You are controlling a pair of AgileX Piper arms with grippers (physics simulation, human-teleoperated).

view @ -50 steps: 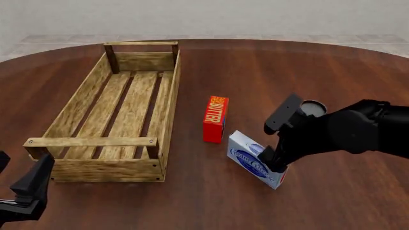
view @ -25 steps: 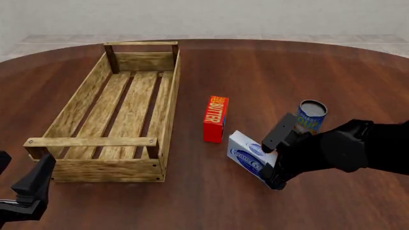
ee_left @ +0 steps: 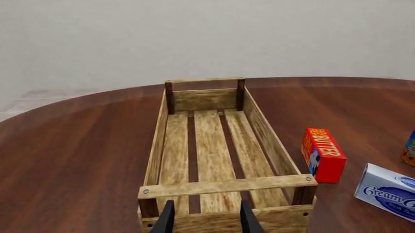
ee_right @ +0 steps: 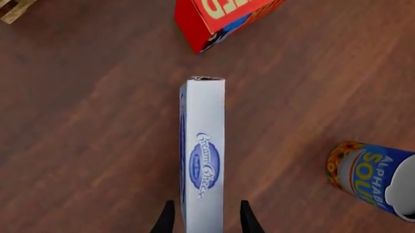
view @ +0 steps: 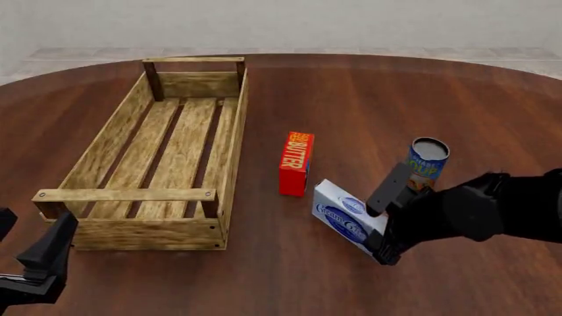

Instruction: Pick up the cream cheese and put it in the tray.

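- The cream cheese (view: 344, 218) lies on the table (view: 369, 99), just right of the butter box (view: 296, 163) with a narrow strip of bare wood between them.
- The right gripper (view: 387, 225) sits at the box's near-right end; in the right wrist view its fingers (ee_right: 166, 219) straddle the box's narrow sides (ee_right: 203, 160). Whether they are pressing on it, I cannot tell.
- The soup can (view: 427, 160) stands upright close behind the right arm.
- The tray (view: 230, 172) lies well to the left, its long right wall facing the butter, with open tabletop between them.
- The left gripper (view: 39, 263) hangs off the tray's near-left corner, its fingers (ee_left: 166, 221) parted and holding nothing.
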